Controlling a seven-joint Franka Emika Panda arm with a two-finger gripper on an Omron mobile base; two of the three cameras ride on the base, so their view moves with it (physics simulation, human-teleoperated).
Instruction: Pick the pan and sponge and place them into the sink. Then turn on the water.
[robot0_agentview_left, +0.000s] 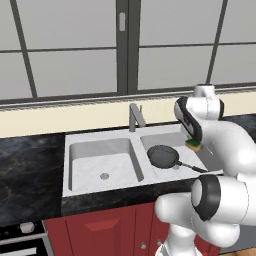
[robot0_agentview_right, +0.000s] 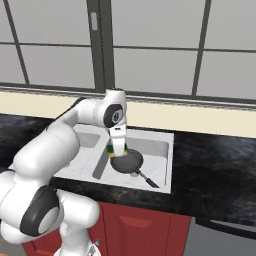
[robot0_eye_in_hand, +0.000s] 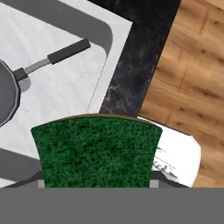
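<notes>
The black pan (robot0_agentview_left: 162, 156) (robot0_agentview_right: 127, 162) lies in the right basin of the white-grey sink (robot0_agentview_left: 100, 160) (robot0_agentview_right: 162, 155), its thin handle pointing toward the front right corner. My gripper (robot0_agentview_left: 194, 144) (robot0_agentview_right: 116, 149) hangs well above the sink, in front of the pan, shut on the sponge (robot0_agentview_left: 194, 145) (robot0_agentview_right: 110, 148). In the hand view the sponge's green face (robot0_eye_in_hand: 96, 151) covers my fingertips, with the pan's rim (robot0_eye_in_hand: 6, 94) and handle (robot0_eye_in_hand: 65, 52) on the basin floor below. The water is out of view.
An angular grey faucet (robot0_agentview_left: 134, 116) stands behind the divider between the basins. Black marble counter (robot0_agentview_left: 30, 165) (robot0_agentview_right: 215, 170) flanks the sink on both sides. Red cabinets (robot0_agentview_left: 100, 230) sit below, a stove top (robot0_agentview_left: 25, 227) at lower left, windows behind.
</notes>
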